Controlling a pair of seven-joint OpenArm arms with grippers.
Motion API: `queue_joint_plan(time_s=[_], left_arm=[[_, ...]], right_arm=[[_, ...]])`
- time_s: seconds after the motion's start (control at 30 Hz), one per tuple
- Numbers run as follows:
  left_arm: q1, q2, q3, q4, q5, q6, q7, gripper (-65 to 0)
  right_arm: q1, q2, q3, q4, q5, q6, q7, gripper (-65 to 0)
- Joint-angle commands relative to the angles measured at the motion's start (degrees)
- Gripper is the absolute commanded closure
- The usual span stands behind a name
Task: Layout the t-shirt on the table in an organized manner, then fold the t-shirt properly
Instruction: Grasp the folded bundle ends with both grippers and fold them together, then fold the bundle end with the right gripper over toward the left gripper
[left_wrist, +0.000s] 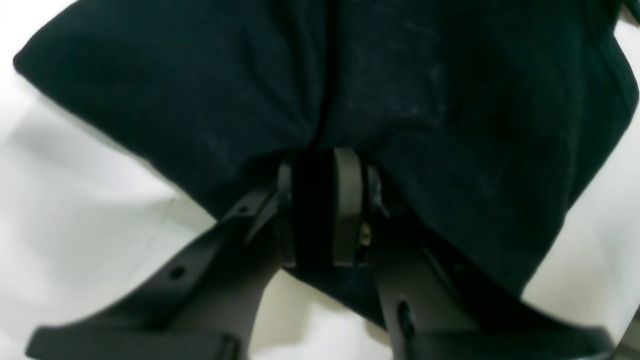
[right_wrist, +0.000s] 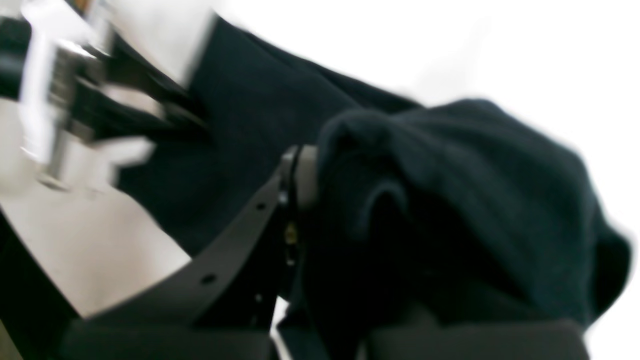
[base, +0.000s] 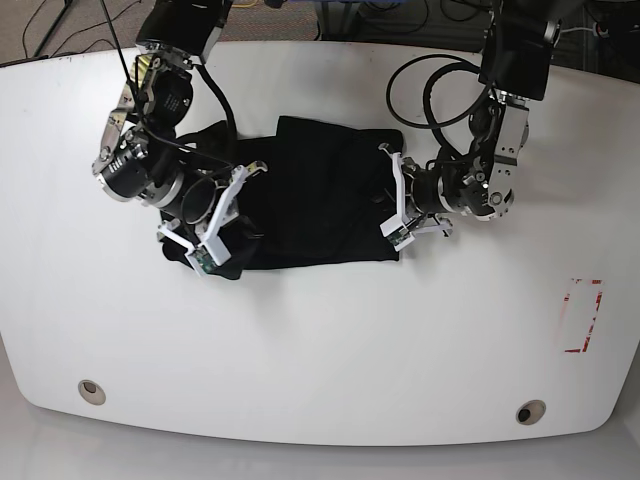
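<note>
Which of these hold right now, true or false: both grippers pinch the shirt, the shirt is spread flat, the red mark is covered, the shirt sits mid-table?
1. Both the left gripper and the right gripper are closed on the t-shirt. True.
2. The t-shirt lies fully flat. False: it is bunched at the right gripper's end.
3. The red-outlined mark is covered by cloth. False: it lies bare, apart from the shirt.
4. The t-shirt sits around the middle of the table. True.
</note>
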Motion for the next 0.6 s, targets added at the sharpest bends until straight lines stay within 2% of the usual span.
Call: queue_joint_plan(time_s=[0.0, 0.3, 0.57], left_arm=[[1.05, 0.0, 0.77, -1.03, 3.84, 0.07, 5.55, -9.3], [1.05, 0.09, 0.77, -1.03, 3.66, 0.07, 5.55, -9.3], [1.14, 0.09, 0.77, -1.03, 3.66, 0.07, 5.55, -9.3]], right_arm=[[0.93, -1.2, -0.96, 0.99, 1.47, 0.1, 1.39, 0.0], [1.28, -4.02, -4.3, 0.9, 1.38, 0.1, 2.27, 0.0], [1.46, -4.37, -8.17, -0.94, 1.29, 0.1, 6.05, 0.0]])
